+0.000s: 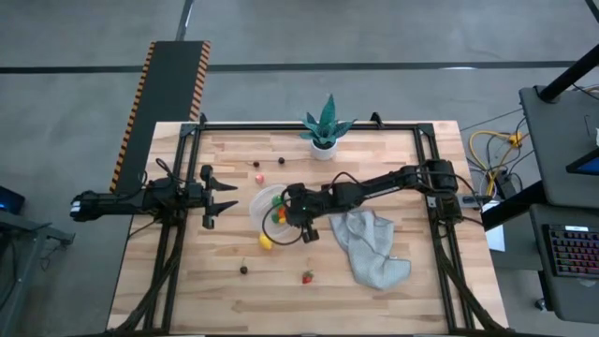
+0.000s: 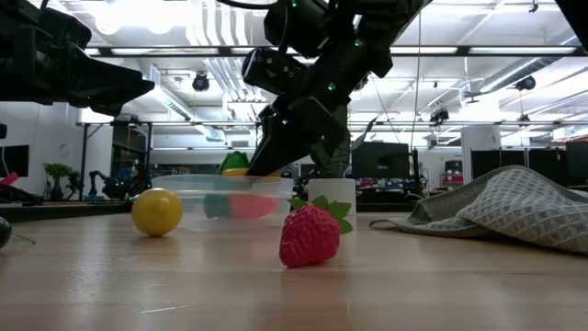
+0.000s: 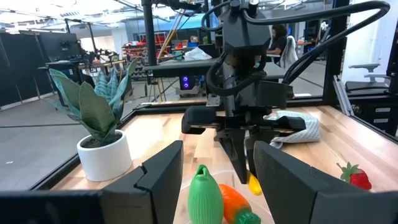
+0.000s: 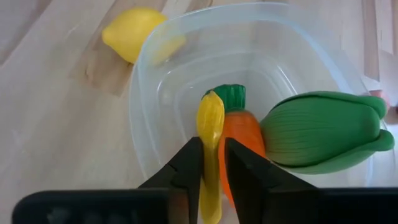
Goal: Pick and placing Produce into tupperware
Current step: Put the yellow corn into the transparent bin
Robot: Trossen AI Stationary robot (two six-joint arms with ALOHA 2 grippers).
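Banana over the tupperware

My right claw (image 4: 211, 163) reaches down into the tupperware (image 4: 146, 93), fingers pinching a yellow banana (image 4: 210, 124) above the carrot (image 4: 239, 134); my left claw (image 1: 221, 196) waits open nearby.

Both arms matte black, boxy joint housings w/ rounded links. Left arm (image 1: 140, 199): slim black tube fwd of base, thin black cables looping near wrist. Right arm (image 1: 374, 184): chunkier segs, black cable bundle arcing over wrist, small green LED dots on housing. Fingers (image 4: 191, 163) flat, black, tapered, smooth plastic.
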